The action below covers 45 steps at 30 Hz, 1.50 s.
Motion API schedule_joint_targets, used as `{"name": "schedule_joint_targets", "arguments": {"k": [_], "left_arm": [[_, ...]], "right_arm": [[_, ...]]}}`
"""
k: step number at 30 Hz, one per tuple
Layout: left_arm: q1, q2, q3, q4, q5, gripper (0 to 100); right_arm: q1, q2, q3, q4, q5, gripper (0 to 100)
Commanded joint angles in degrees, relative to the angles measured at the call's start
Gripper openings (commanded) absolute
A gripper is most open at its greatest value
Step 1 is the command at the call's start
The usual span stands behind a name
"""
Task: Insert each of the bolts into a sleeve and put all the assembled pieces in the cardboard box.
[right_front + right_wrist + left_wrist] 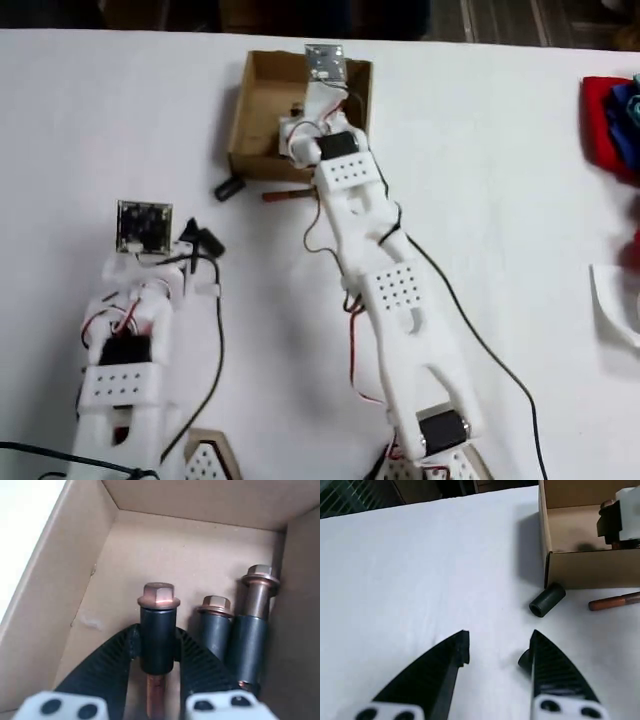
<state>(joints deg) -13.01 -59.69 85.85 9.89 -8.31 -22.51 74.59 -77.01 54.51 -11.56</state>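
**Right gripper clamps a sleeved bolt inside the box; left gripper stands open near the loose parts**

High view: The right arm stretches across the white table (120, 110) and over the near wall of the cardboard box (258, 105), its wrist hanging inside. Just outside that wall lie a loose sleeve (230, 187) by the box's corner and a loose bolt (288, 195) beside it. The left gripper (200, 240) sits nearer the robot's base, apart from both, with bare table between.

Left wrist view: The left gripper (499, 642) is spread wide and holds nothing. Ahead of it the black sleeve (547, 600) lies on its side, just beside the box's corner (592, 570). The copper bolt (615, 601) lies along the box's outer wall. Open tabletop runs wide on the side away from the box.

Right wrist view: The right gripper (157, 642) is clenched on a black sleeve with a bolt through it (158, 630), the hex head above the fingers and the shank below. Two assembled pieces (240, 630) lie side by side against one box wall, close to the held piece. Bare box floor (100, 605) lies toward the opposite wall.
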Motion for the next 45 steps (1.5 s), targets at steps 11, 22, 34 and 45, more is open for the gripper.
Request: {"name": "schedule_joint_targets", "arguments": {"k": [11, 22, 34, 45], "left_arm": [[-0.3, -1.1, -0.1, -1.1, -0.4, 21], [-11.4, -1.3, -3.4, -0.7, 6.6, 21], [-30.0, -1.2, -6.2, -1.6, 17.1, 21], [-30.7, -1.0, -5.8, -3.6, 16.9, 21]], "right_arm": [[0.0, -1.9, -4.2, 0.0, 0.5, 14.3], [-3.1, -6.4, -18.8, 19.5, 0.4, 1.9], [-13.1, -17.6, -12.1, 46.9, 1.0, 12.3], [-25.0, -17.4, 4.4, 44.7, 1.0, 12.6]]}}
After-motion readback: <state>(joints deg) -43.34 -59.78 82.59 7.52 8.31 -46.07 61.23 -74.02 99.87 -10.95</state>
